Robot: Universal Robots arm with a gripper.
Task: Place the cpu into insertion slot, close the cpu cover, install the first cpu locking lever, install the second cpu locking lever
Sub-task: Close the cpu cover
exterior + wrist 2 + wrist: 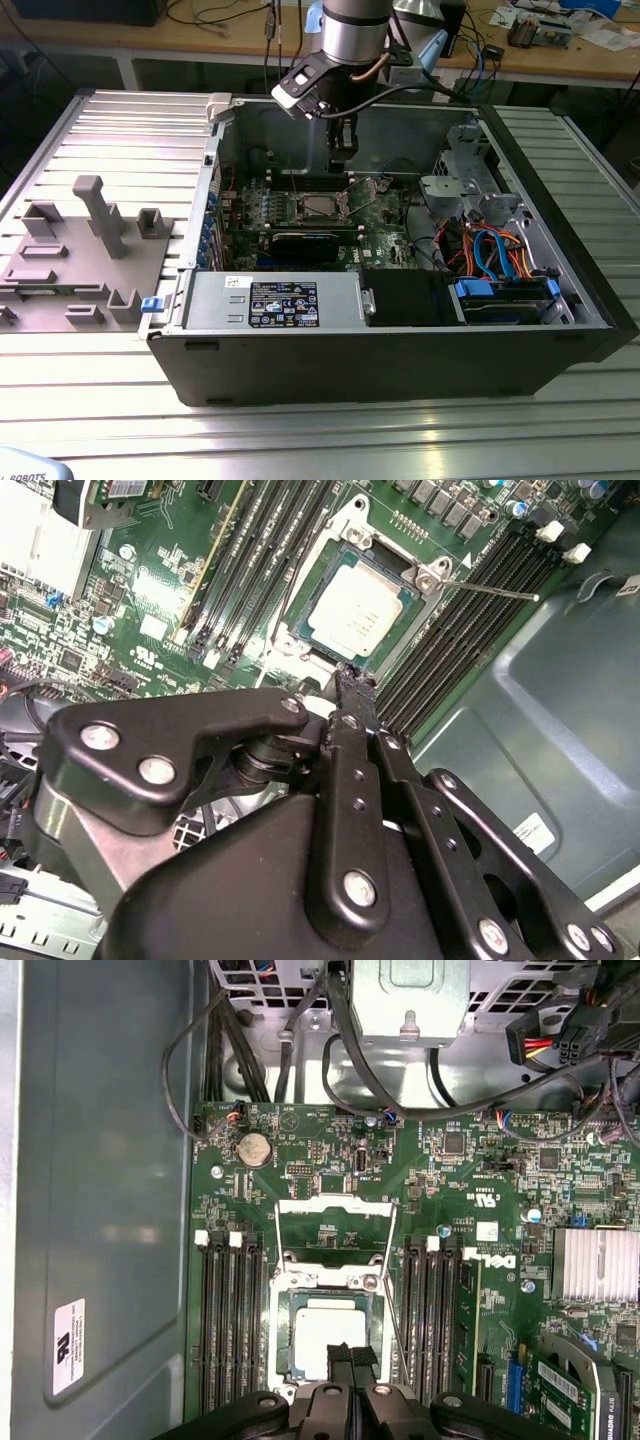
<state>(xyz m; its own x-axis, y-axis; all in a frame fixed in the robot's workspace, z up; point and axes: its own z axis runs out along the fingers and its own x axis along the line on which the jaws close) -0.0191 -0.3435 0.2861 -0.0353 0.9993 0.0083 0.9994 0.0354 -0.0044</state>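
Note:
The cpu [322, 1332] lies flat in the insertion slot [281, 1332], its dull silver top showing in both wrist views [357, 605]. The cpu cover [330, 1207] is swung open and lies on the green board beyond the slot, toward the exterior view's right [367, 196]. A thin locking lever [391, 1305] stands loose beside the slot and sticks out over the memory slots [495, 590]. My gripper [351, 1356] is shut with nothing between its fingers. It hovers over the near edge of the cpu [318, 208], a short way above the board [342, 152].
Black memory slots [228, 1320] flank the socket on both sides. A finned heatsink [594, 1265] and a long black expansion card [305, 243] sit nearby. Cables and a drive cage [462, 165] crowd the exterior view's right. A grey fixture tray [80, 250] stands outside the case.

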